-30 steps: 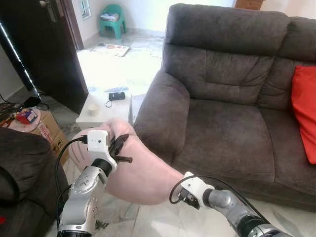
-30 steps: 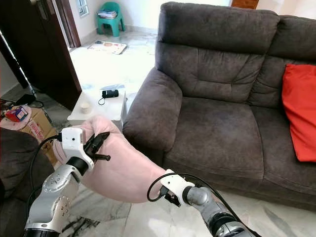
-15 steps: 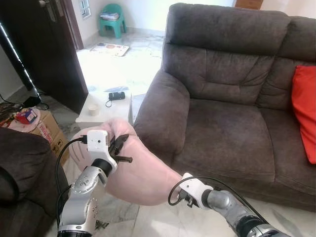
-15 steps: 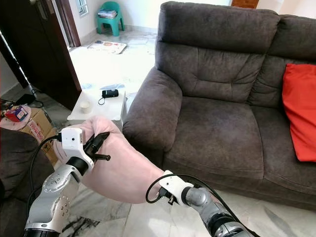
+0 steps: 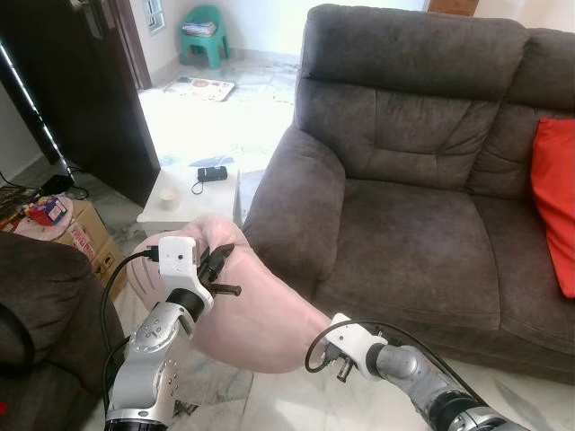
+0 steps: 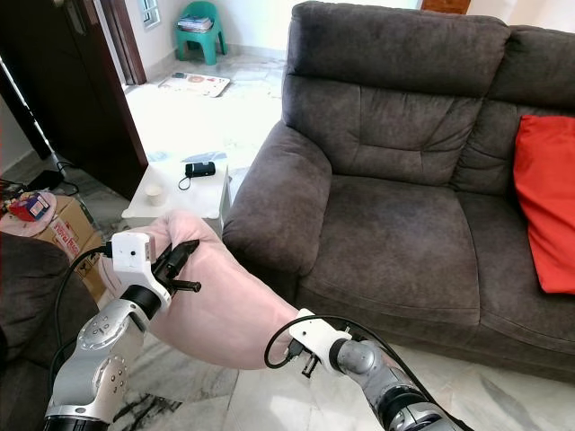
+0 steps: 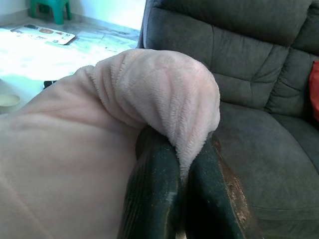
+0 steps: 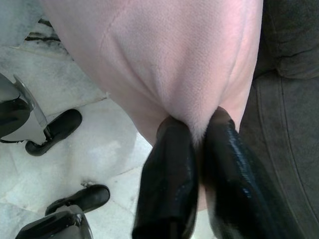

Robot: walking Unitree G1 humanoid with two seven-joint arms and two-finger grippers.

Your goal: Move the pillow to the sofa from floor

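I hold the pink pillow [image 5: 252, 310] off the floor between both my arms, in front of the grey sofa [image 5: 422, 180] and just short of its near armrest. My right gripper [image 8: 197, 164] is nearest to me: its two black fingers [image 8: 169, 174] are pressed nearly together on a pinch of the pillow's lower edge, the fabric squeezed into the narrow gap between them. Below that edge, marble floor [image 8: 99, 144] shows, with my own dark feet on it. My left gripper [image 7: 184, 184] has the pillow's upper corner; its fingers [image 7: 154, 189] are likewise closed tight on a fold of the plush, which bulges over their tips toward the sofa's seat. Seen from my head, the pillow hangs slantwise from the left gripper [image 5: 218, 269] down to the right one [image 5: 325, 350], its upper end level with the sofa's armrest and its lower end close to the sofa's front.

To the left of the sofa's armrest stands a small white table [image 5: 184, 202] with a dark phone [image 5: 213, 174] on it. On the sofa's right side a red cushion [image 5: 555, 197] leans against the backrest. Beyond the sofa's left end, a green stool [image 5: 204, 36] stands far off on the bright floor.
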